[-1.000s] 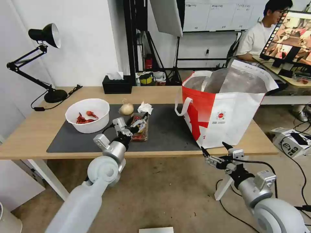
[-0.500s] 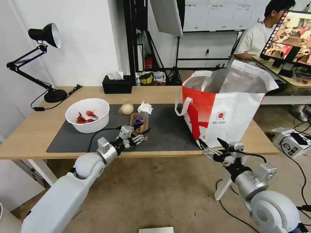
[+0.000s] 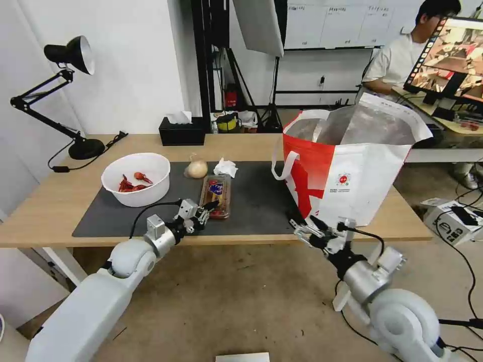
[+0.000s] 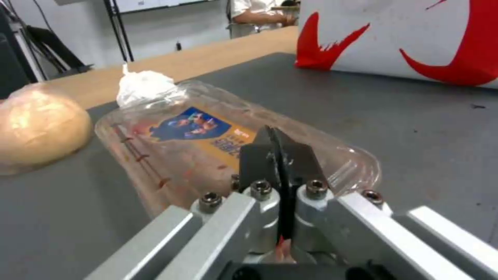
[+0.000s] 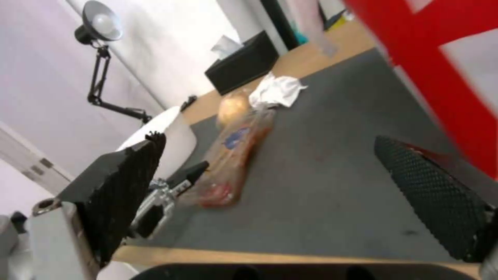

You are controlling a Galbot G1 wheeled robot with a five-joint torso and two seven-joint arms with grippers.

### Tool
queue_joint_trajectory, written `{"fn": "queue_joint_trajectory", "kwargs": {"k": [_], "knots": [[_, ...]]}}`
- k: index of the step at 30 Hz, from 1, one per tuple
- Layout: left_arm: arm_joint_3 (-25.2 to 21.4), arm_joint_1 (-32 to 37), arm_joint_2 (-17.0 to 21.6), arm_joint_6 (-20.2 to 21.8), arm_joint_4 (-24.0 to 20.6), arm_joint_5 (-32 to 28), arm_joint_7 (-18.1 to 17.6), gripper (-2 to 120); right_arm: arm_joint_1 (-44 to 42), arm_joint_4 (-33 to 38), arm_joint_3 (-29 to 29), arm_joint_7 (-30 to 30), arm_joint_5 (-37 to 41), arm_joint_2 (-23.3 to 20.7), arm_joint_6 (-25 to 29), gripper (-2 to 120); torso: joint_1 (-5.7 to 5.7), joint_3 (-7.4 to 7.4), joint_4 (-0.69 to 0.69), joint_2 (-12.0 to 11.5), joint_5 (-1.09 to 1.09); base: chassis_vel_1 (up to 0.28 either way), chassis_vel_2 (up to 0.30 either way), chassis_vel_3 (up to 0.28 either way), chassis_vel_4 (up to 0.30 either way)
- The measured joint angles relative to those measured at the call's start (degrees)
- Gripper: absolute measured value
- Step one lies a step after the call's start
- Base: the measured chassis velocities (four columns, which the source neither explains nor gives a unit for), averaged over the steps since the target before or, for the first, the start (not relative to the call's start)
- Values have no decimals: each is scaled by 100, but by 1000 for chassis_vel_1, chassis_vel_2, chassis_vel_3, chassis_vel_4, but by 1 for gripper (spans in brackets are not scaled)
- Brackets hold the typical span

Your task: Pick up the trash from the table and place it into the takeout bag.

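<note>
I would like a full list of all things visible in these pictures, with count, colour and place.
plastic tray: 1, clear, mat centre
tissue: 1, white, behind tray
onion-like lump: 1, beige, left of tissue
bowl: 1, white, mat's left
takeout bag: 1, white and red, table's right
mat: 1, dark grey, on table
table: 1, light wood
tissue box: 1, black, table's back
desk lamp: 1, black, back left
left gripper: shut, at tray's near end
right gripper: open, near bag's base

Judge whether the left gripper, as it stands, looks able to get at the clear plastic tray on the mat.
Probably yes. The left gripper, its fingers shut, sits at the near end of the clear plastic tray on the dark mat, with nothing between them. It would have to open before taking hold.
</note>
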Motion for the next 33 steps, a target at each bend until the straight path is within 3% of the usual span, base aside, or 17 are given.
{"fn": "queue_joint_trajectory", "kwargs": {"k": [14,20,23,33], "knots": [[-13,60,11,0,8,-13,6,0,2171,-1273,-1024,942,1842,188,-494,100,0,0,0,0,0,0,0,0,0],[-30,121,11,-1,-17,-27,-12,0,2827,-1680,-1388,1387,2121,404,-749,100,0,0,0,0,0,0,0,0,0],[-64,216,-14,-12,-57,-27,-30,0,3292,-2001,-1589,1888,2226,640,-1295,100,0,0,1,0,-1,0,0,0,0],[-89,282,-72,-21,-94,-24,-56,0,3870,-2443,-1868,2348,2459,1016,-1928,100,0,0,1,0,-1,0,0,0,0]]}}
